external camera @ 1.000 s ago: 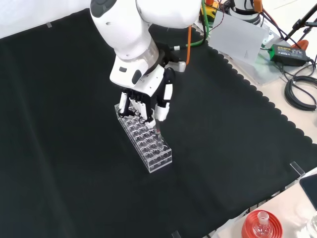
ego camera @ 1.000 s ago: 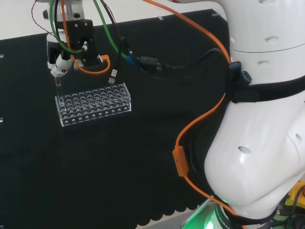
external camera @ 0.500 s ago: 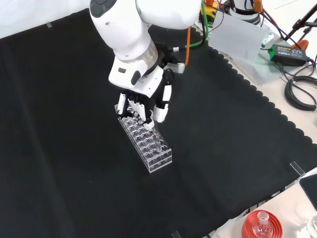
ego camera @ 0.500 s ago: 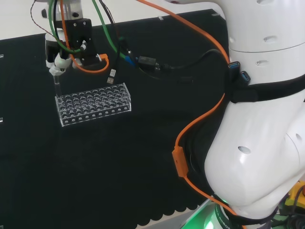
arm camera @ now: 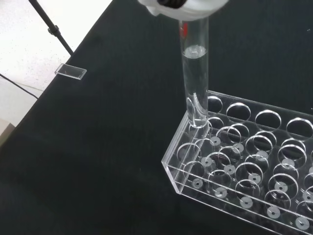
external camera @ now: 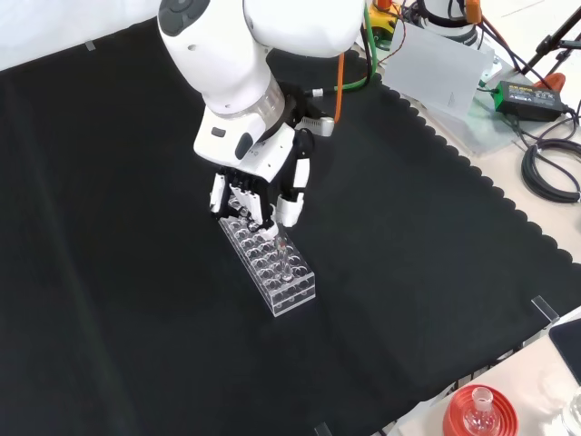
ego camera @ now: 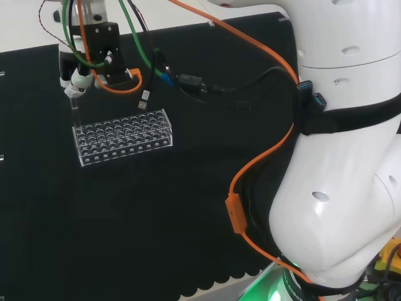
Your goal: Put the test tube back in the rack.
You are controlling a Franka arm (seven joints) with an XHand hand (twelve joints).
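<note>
— What has changed since a second ago?

— Very little: the hand [external camera: 259, 186] has stayed at about the same height above the rack [ego camera: 122, 136], and the test tube [arm camera: 195, 81] has stayed with it.

— Where is the tube against the rack?

— Upright over the rack's end corner, the left end in the head view. In the wrist view its rounded bottom sits at the mouth of a corner hole (it looks barely entered, though the clear plastic makes that hard to judge).

— And the fingers [external camera: 287, 210]?

— Curled round the tube's top, clamped on it.

— The rack itself?

— It stands on the black tabletop [external camera: 427, 227], directly under the hand, its other holes showing no tubes.
</note>
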